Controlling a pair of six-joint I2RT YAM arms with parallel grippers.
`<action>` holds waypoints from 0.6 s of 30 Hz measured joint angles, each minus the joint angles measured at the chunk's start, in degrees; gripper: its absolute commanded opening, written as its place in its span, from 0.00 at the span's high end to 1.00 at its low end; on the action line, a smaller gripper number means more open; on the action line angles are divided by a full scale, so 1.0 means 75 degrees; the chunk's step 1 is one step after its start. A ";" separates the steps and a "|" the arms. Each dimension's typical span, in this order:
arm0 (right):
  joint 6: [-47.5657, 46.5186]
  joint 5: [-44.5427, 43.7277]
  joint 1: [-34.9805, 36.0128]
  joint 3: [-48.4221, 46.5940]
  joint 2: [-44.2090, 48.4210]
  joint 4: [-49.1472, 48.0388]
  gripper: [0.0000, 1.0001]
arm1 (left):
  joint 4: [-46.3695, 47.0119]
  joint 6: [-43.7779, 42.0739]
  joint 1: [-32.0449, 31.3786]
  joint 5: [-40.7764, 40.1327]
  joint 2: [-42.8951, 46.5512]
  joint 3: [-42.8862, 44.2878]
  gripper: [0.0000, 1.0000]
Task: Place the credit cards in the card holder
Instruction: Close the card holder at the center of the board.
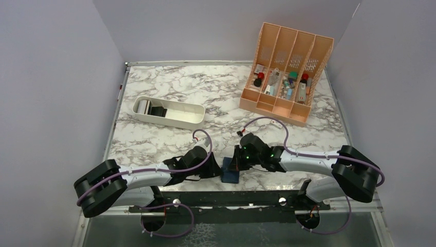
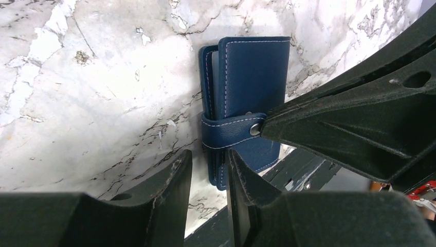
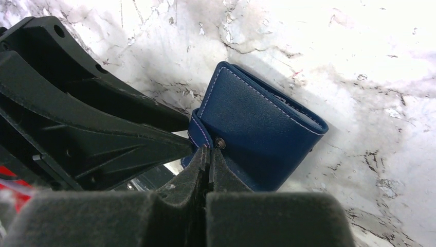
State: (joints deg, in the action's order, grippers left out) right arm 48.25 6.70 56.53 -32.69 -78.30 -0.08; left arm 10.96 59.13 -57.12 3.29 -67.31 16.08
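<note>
The navy card holder (image 1: 230, 171) lies folded flat at the table's near edge, its snap tab (image 2: 229, 131) unfastened. My left gripper (image 2: 208, 165) is open, its fingers either side of the holder's lower end; the right finger (image 2: 241, 177) lies against it and a gap shows at the left finger (image 2: 177, 172). My right gripper (image 3: 208, 150) is shut, its tips pressed to the tab beside the metal snap (image 3: 220, 143). Thin cards that may be the credit cards (image 1: 143, 107) lean inside the white tray, too small to tell apart.
The white oblong tray (image 1: 180, 119) lies at the left middle of the marble table (image 1: 216, 98). An orange slotted organizer (image 1: 286, 72) with small bottles stands at the back right. A black mounting rail (image 1: 226, 198) runs just below the holder.
</note>
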 measured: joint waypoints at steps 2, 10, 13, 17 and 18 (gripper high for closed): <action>0.0023 -0.0044 0.0000 0.0032 0.0038 0.0023 0.99 | -0.0009 0.0000 0.0000 -0.0003 0.0003 0.0000 0.67; 0.0044 -0.0181 0.0000 0.0038 0.0038 0.0029 0.99 | -0.0009 -0.0003 0.0000 -0.0003 0.0003 0.0000 0.66; 0.0047 -0.0251 0.0000 0.0038 0.0032 0.0032 0.99 | -0.0009 -0.0003 0.0000 -0.0003 0.0000 0.0000 0.67; 0.0050 -0.0350 0.0003 0.0038 -0.0041 0.0035 0.99 | 0.0003 -0.0003 0.0000 -0.0003 -0.0015 0.0000 0.66; 0.0055 -0.0350 0.0003 0.0038 -0.0067 0.0035 0.99 | 0.0006 -0.0003 0.0000 -0.0003 -0.0020 0.0000 0.66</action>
State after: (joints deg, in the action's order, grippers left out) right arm 48.66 4.08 56.55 -32.40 -78.81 0.19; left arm 11.00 59.11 -57.12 3.27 -67.46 16.08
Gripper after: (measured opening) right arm 0.015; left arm 0.334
